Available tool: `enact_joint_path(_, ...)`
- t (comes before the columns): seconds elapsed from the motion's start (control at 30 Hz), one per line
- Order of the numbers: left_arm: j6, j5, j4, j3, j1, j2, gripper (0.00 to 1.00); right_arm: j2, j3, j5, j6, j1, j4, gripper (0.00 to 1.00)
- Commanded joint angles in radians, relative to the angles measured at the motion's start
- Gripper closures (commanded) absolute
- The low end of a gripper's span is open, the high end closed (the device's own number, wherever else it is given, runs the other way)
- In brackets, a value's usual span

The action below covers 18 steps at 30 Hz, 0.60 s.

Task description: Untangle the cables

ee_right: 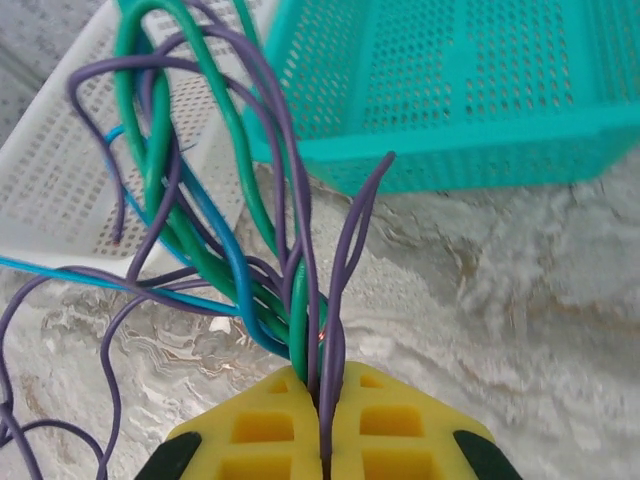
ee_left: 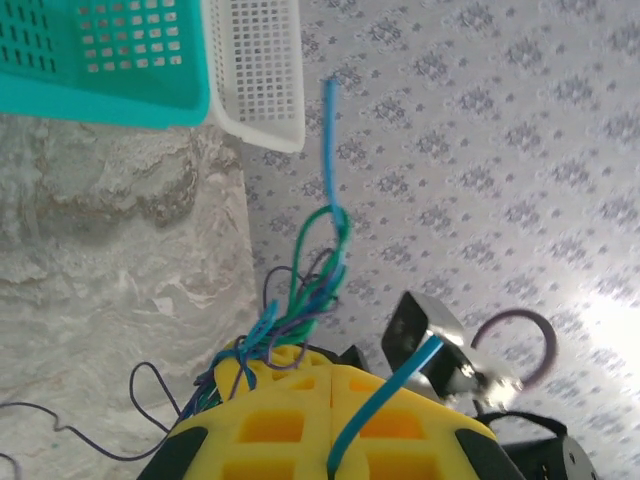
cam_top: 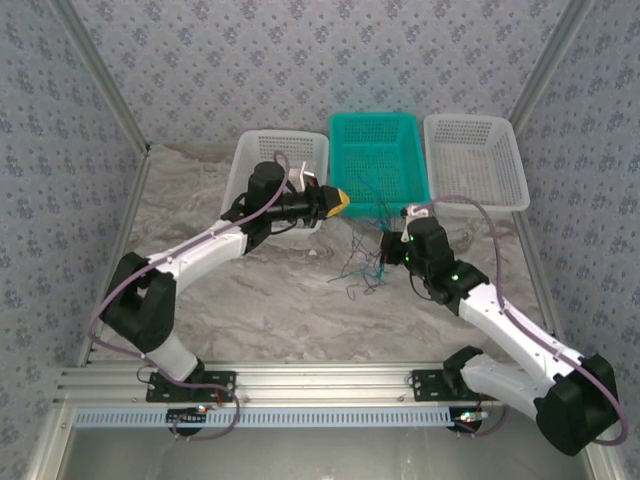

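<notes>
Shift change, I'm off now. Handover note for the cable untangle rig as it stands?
Left end effector: shut on a blue cable, held by the teal basket.
Right end effector: shut on the cable bundle, with purple, green and blue strands together.
Loose ends trail on the marble table between the arms.
Done: both grips are set, and the blue cable runs towards the right arm.
Left: the bundle is tangled and no cable lies apart yet.
</notes>
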Motion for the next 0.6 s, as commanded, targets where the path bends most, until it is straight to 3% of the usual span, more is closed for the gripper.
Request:
enact_joint_path(0.0,0.184,-0.016,-0.082,0.075,0.044,-0.118,1.00,-0.049,-0.097,0.169,0.179,-0.060,-0.184,0.93)
enact_joint_path(0.1,0.236,-0.028,-0.126,0.082,0.069,-0.164,1.00,-0.089,-0.184,0.153,0.259,-0.142,-0.214,0.87)
enact_joint_path(0.2,0.252,-0.029,-0.137,0.078,0.093,-0.194,1.00,-0.129,-0.253,0.146,0.329,-0.211,-0.224,0.70)
enact_joint_path(0.27,0.264,-0.024,-0.140,0.078,0.101,-0.207,1.00,-0.152,-0.282,0.143,0.351,-0.239,-0.223,0.67)
enact_joint_path(0.4,0.289,0.011,-0.142,0.091,0.095,-0.198,1.00,-0.185,-0.301,0.134,0.359,-0.262,-0.218,0.66)
enact_joint_path(0.57,0.306,0.028,-0.142,0.107,0.074,-0.174,1.00,-0.212,-0.266,0.013,0.271,-0.259,-0.143,0.48)
